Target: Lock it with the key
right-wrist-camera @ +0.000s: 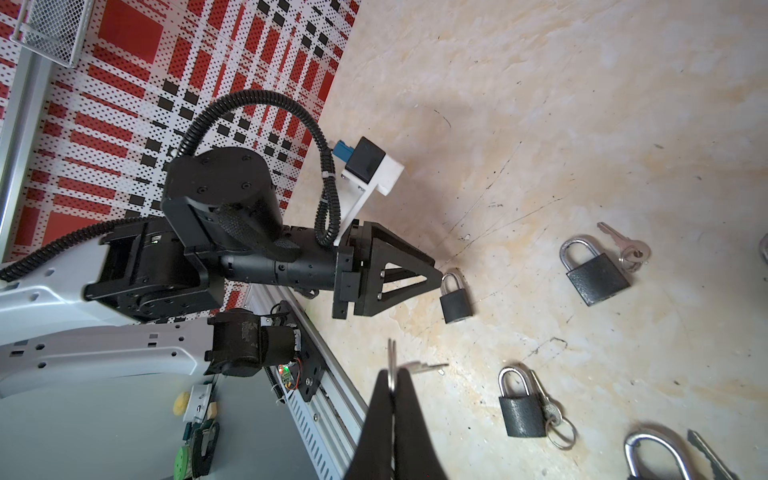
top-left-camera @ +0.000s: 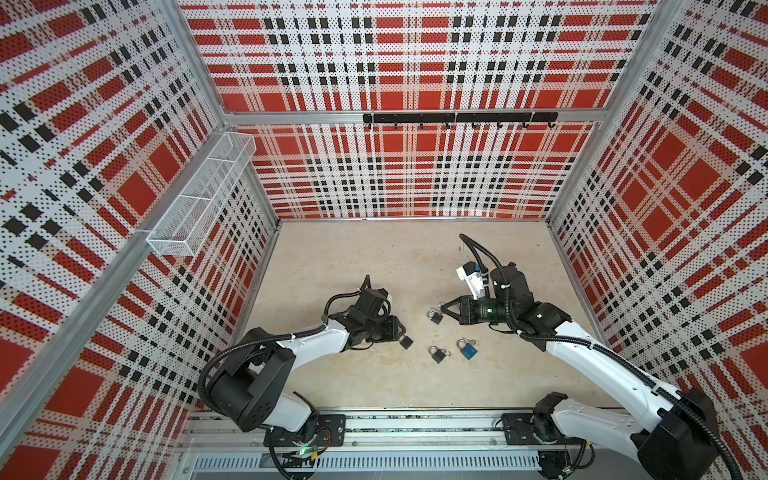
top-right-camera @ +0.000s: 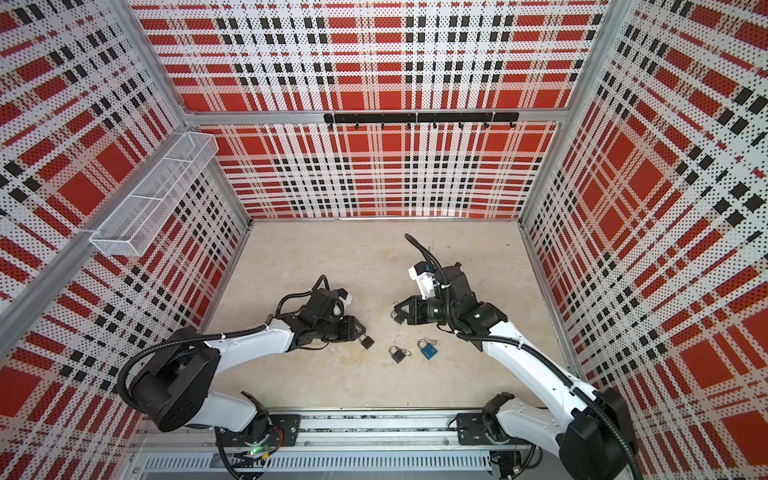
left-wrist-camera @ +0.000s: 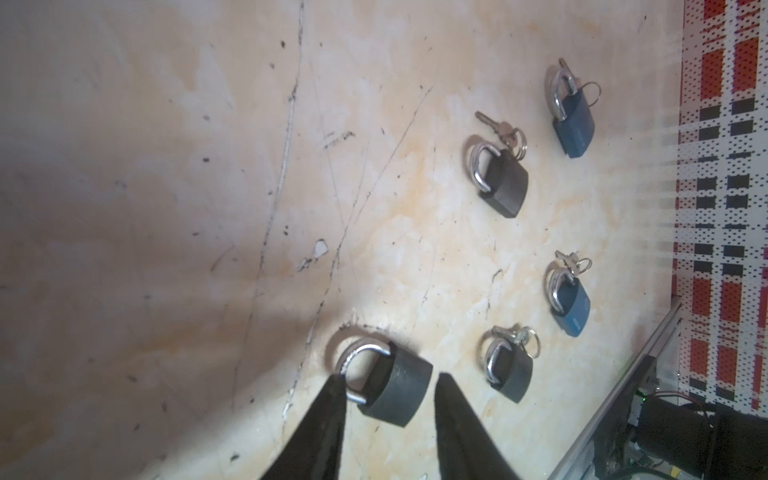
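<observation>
Four padlocks clear of the arms in both top views, five in the left wrist view: three black, two blue. Reference for all places: blue padlock (top-left-camera: 468, 352), flat on the table (top-left-camera: 374, 257), own keys by its shackle. Just beside it, toward the left arm (top-left-camera: 316, 337): black padlock with keys (top-left-camera: 438, 354). Farther that same way, well apart from the blue padlock: keyless padlock (left-wrist-camera: 395, 390), flat on the table, framed by the left jaws. Jaws spread, one fingertip (left-wrist-camera: 332, 395) touching the shackle, the other just off the body; straddling, not clamping. Probably set so to steady the body against a pushing, turning key. Cannot tell shackle seated or sprung.

Beyond the blue padlock, away from the arm bases: right jaws pressed together on the key ring (right-wrist-camera: 391, 357), key (right-wrist-camera: 428, 367) jutting sideways from the tips, blade free. Seemingly gripped by the ring to keep the blade clear for the keyhole. Held off the table, high up, only lined up with the far black padlock (top-left-camera: 435, 317) in the top views, well short of the keyless one. Likely pairing: sole padlock lacking keys, sole key off the table.

Farthest from the blue padlock: black hook rail (top-left-camera: 459, 118) on the back wall, no lettering visible.

Writing: pale print on the printed blue padlock (left-wrist-camera: 571, 309) in the left wrist view, too small to read. No brand legible anywhere else.
</observation>
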Controlling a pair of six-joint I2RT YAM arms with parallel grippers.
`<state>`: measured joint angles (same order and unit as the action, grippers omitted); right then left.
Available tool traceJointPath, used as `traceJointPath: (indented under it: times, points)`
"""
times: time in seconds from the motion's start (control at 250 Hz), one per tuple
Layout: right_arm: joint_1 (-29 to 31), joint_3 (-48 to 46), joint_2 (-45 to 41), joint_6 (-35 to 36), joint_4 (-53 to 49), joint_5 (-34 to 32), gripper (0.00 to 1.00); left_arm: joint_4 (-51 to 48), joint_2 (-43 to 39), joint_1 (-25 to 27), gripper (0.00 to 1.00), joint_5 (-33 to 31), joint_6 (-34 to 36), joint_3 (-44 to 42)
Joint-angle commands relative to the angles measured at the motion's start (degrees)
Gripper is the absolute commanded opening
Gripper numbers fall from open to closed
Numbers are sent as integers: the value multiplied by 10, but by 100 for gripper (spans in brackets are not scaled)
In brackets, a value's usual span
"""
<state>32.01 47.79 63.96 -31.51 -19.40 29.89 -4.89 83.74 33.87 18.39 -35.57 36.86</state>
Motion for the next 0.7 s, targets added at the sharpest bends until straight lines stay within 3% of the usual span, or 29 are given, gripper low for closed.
traceJointPath:
  times: [0.0,0.34,0.532,0.696]
  points:
    - [0,8,11,15,6,-12,0,-25,-27,-13,40,-25,15,18]
    - [69,23,63,36,-37,-120,0,-138,-198,-67,42,-105,5,25]
    - [128,37,128,36,-29,-147,0,-186,-310,-107,48,-110,-5,24]
    - [156,61,181,45,-39,-166,0,-231,-352,-127,49,-100,-5,22]
